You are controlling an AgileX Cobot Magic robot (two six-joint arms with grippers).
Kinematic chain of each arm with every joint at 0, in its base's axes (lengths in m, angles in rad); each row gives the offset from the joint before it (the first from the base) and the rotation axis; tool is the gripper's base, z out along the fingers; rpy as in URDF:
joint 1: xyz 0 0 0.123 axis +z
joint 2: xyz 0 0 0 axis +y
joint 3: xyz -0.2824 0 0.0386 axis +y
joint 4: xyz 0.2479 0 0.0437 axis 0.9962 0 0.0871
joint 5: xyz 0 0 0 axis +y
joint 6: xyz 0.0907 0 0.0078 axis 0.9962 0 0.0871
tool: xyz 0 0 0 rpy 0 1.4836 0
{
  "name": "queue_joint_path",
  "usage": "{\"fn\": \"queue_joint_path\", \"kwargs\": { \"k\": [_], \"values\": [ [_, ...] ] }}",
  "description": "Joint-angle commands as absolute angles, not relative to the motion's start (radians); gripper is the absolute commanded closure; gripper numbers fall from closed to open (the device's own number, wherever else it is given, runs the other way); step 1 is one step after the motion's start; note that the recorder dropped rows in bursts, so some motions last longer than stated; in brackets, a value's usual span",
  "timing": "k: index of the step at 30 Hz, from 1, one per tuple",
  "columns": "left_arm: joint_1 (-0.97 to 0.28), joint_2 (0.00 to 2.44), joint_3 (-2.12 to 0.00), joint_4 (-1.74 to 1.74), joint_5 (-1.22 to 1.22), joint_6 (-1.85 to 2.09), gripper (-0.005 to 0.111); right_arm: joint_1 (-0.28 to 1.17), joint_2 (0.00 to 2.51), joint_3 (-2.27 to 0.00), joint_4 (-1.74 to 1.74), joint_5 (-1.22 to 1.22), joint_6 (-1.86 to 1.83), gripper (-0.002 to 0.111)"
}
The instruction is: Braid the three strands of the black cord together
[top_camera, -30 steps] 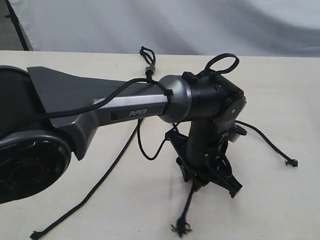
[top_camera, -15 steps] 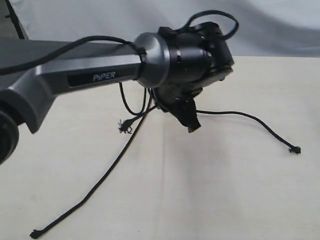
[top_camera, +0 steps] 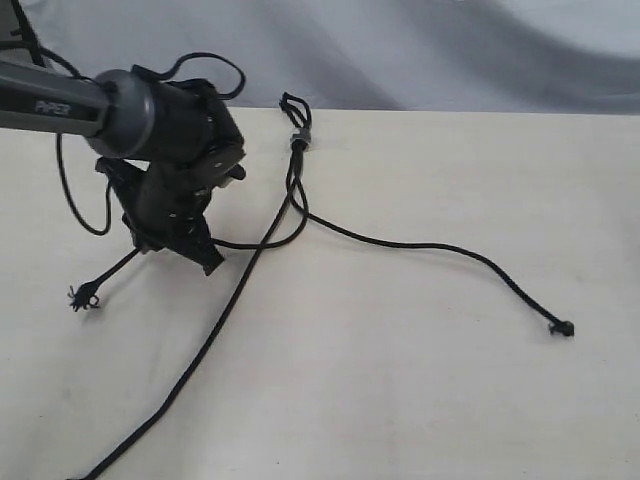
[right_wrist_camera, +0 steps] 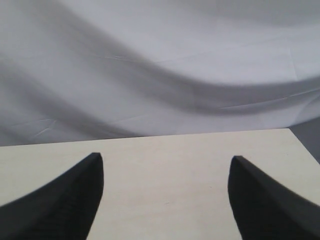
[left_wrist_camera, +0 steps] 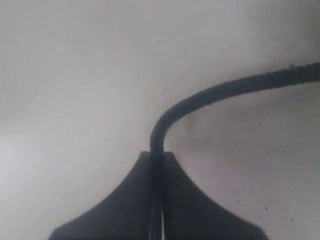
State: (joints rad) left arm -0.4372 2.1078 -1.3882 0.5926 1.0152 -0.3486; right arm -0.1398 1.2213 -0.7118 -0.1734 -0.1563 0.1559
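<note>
A pale cream worktop (top_camera: 420,400) fills the scene, bare and matte, and a creased grey-white cloth (top_camera: 450,50) hangs behind its far edge as the only backdrop. The black cord (top_camera: 297,165) lies on this surface. Its short loop (top_camera: 293,104) and grey band (top_camera: 298,139) sit near the cloth, apart from the left fingers (top_camera: 200,252) on the side away from the left arm (top_camera: 60,100). From the band the three strands fan out. The held strand (top_camera: 262,242) curves across to the left fingers, which are pressed together on it. Its frayed tip (top_camera: 82,297) rests on the worktop just past them. In the left wrist view the left fingers (left_wrist_camera: 135,200) meet with the held strand (left_wrist_camera: 220,91) pinched at their tips and bending away over the blurred pale surface. The second strand (top_camera: 430,245) runs far from those fingers to a knotted end. The third strand (top_camera: 210,335) passes close beside them and leaves the lower edge of the exterior view. The right fingers (right_wrist_camera: 65,200) stand wide apart with nothing between them, looking over the worktop (right_wrist_camera: 165,165) toward the cloth (right_wrist_camera: 150,60).
</note>
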Motion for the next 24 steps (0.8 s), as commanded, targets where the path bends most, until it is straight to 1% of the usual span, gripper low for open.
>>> {"fn": "queue_joint_path", "kwargs": {
  "k": [1,7,9,13,17,24],
  "values": [
    [-0.391,1.997,-1.249,0.597,0.853,-0.394,0.107,-0.147,1.226,-0.708,-0.177,-0.176,0.158,0.041],
    [-0.335,1.912,-1.070,0.597,0.608,-0.405,0.107,-0.147,1.226,-0.708,-0.177,-0.176,0.166,0.041],
    [-0.316,1.910,-1.027,0.597,0.573,-0.403,0.107,-0.147,1.226,-0.708,-0.177,-0.176,0.173,0.041],
    [-0.289,1.905,-0.980,0.592,0.582,-0.431,0.107,-0.147,1.226,-0.708,-0.177,-0.176,0.173,0.041],
    [-0.289,1.895,-0.979,0.567,0.635,-0.431,0.107,-0.147,1.226,-0.708,-0.177,-0.176,0.173,0.041],
    [-0.289,1.893,-0.951,0.544,0.632,-0.412,0.107,-0.147,1.226,-0.708,-0.177,-0.176,0.173,0.041]
  ]
}}
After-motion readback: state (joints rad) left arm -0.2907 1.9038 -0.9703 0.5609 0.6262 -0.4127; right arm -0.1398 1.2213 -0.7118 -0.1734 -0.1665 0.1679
